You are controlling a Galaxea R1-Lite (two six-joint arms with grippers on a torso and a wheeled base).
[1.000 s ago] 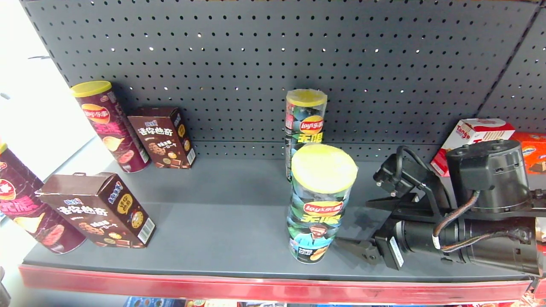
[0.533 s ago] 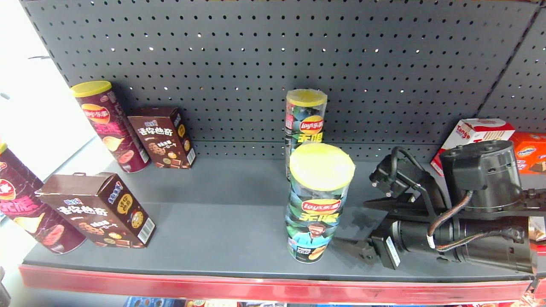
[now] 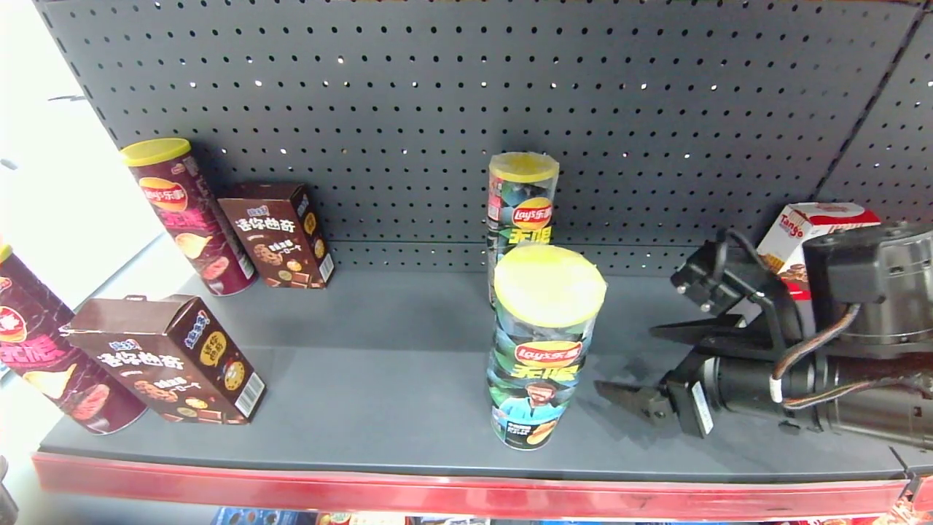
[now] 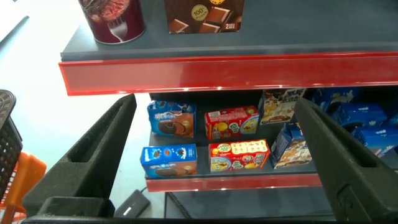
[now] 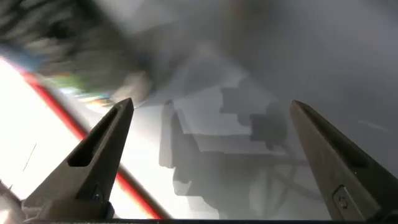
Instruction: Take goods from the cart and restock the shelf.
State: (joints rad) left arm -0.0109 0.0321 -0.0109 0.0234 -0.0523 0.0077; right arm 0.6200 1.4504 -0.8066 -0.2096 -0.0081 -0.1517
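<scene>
Head view: the grey shelf (image 3: 379,364) spans the frame, with a red lip (image 3: 437,496) along its front. The right gripper (image 3: 625,359) lies low over the shelf's right part. Its fingers are spread wide with nothing between them, and its tips are near the front green chip can (image 3: 543,364) but clear of it. From its own wrist, the left gripper (image 4: 214,162) hangs below the red lip, also wide apart and empty, facing lower shelves of boxed snacks (image 4: 233,124). The front can stands upright near the shelf's front edge, with a rear green can (image 3: 522,204) directly behind it.
</scene>
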